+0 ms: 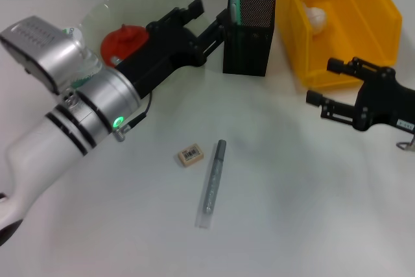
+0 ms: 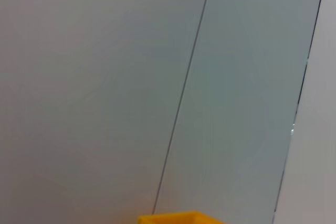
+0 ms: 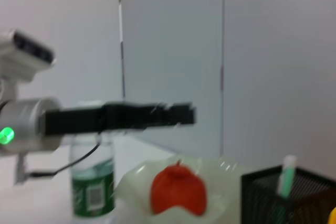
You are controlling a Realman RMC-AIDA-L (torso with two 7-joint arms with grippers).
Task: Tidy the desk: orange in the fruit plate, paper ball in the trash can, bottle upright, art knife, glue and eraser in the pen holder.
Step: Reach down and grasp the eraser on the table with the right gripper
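Right now I see my left tool [image 1: 209,19] spread beside the pen holder [image 1: 249,34]; right tool [image 1: 327,89] spread by the trash can [image 1: 337,24]. Eraser [image 1: 190,156] and art knife [image 1: 213,183] lie on the desk [image 1: 292,192].

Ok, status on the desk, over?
Left gripper open at the pen holder, glue inside. Right gripper open, idle beside the trash can. Eraser and art knife on desk, unobstructed.
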